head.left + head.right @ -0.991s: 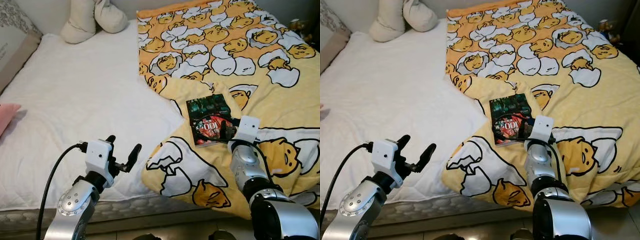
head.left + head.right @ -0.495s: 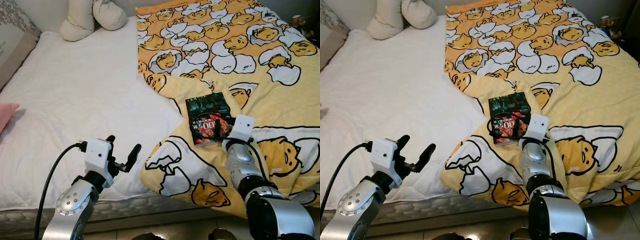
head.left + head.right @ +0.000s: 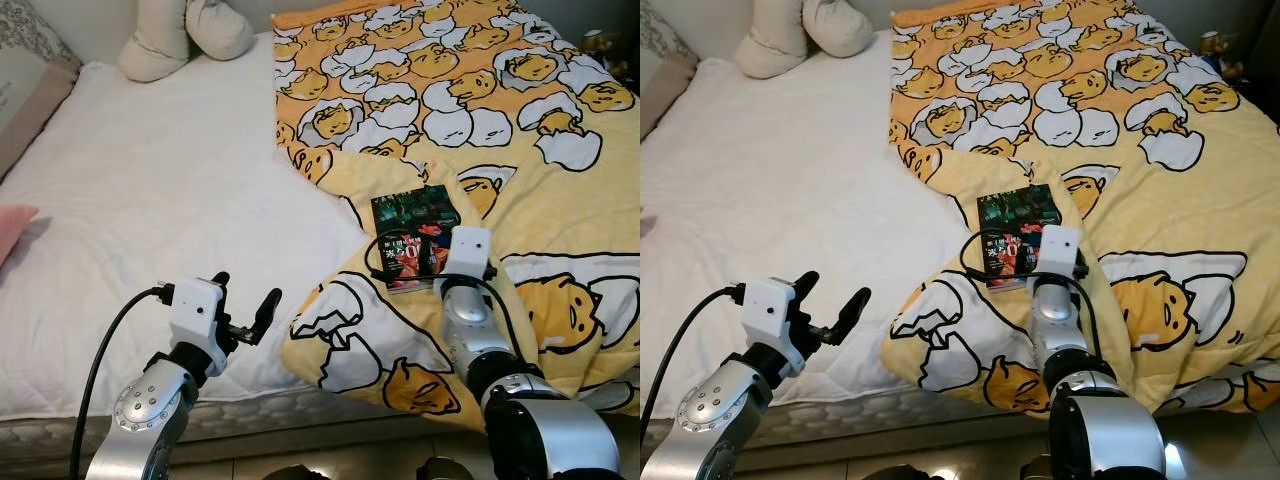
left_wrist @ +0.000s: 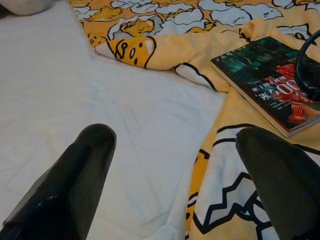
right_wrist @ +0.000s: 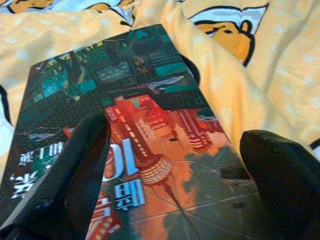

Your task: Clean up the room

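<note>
A paperback book (image 3: 408, 213) with a dark green and red cover lies flat on the yellow egg-print blanket (image 3: 480, 110) near the bed's front. My right gripper (image 5: 172, 132) hovers over the book's near end, open, its two black fingers (image 5: 75, 170) spread wide above the cover. From the head cameras its white wrist box (image 3: 470, 250) covers the book's lower right corner. My left gripper (image 3: 245, 292) is open above the white mattress (image 3: 160, 190) by the front edge, with nothing between its fingers.
Cream cushions (image 3: 185, 35) sit at the head of the bed. A pink item (image 3: 12, 225) and a patterned pillow (image 3: 30, 70) lie at the left edge. The blanket's folded corner (image 4: 150, 50) overlaps the mattress. The bed's front edge runs just below both arms.
My right gripper has shifted left, further over the book's lower part. The left arm and the book have stayed put.
</note>
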### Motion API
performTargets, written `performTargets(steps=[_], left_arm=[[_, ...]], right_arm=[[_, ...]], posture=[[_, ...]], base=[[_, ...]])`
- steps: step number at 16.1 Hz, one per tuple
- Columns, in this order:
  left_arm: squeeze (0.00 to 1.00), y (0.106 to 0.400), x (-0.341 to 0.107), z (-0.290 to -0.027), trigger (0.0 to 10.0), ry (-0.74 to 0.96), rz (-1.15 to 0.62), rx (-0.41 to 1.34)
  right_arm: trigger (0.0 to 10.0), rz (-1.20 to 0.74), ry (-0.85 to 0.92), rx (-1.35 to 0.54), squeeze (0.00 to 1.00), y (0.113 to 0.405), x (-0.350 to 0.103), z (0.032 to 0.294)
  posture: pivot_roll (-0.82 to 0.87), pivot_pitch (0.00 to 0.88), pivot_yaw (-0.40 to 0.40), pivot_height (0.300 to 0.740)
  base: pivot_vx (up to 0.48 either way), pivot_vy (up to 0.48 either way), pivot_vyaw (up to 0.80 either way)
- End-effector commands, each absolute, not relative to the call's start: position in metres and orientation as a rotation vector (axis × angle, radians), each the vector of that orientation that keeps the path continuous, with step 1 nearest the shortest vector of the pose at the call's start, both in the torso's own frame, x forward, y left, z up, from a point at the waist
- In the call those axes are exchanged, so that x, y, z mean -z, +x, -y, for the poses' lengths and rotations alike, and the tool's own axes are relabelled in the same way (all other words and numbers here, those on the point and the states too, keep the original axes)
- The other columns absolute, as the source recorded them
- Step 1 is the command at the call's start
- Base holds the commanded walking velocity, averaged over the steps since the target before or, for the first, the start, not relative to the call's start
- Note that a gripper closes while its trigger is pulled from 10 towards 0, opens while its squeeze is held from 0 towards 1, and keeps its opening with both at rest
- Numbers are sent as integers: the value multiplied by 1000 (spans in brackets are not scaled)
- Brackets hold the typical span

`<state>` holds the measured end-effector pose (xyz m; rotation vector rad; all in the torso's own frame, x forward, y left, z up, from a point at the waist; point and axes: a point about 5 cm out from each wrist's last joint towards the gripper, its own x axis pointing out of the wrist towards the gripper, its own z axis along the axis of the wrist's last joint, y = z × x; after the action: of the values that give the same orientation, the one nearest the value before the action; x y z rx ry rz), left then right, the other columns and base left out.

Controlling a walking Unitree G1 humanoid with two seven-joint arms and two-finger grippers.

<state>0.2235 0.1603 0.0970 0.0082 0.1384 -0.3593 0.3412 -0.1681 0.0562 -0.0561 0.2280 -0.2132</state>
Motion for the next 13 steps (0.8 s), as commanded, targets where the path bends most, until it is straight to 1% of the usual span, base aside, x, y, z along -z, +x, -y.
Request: performTargets(steps=[1,7,10,12,13], left_arm=[[0,221,-99,-164,10000,21,-133,349],[0,219,-100,-164,10000,23,-136,347],[0,219,-100,-166,10000,26,-138,347],[0,218,-100,-165,10000,25,-139,350],[0,218,-100,-165,10000,24,-139,351]], right_arm=[[10000,-216,-77,193,0,341,-57,162],[10000,-274,-26,216,0,341,-53,167],[10000,-318,25,199,0,341,-49,169],[10000,-359,106,194,0,340,-46,171],[10000,-378,119,183,0,340,-45,171]], posture=[[53,95,202,740],[61,98,203,740],[65,101,206,740],[67,101,205,740],[66,103,205,740]], base=[[0,0,0],[0,0,0],[0,0,0],[0,0,0],[0,0,0]])
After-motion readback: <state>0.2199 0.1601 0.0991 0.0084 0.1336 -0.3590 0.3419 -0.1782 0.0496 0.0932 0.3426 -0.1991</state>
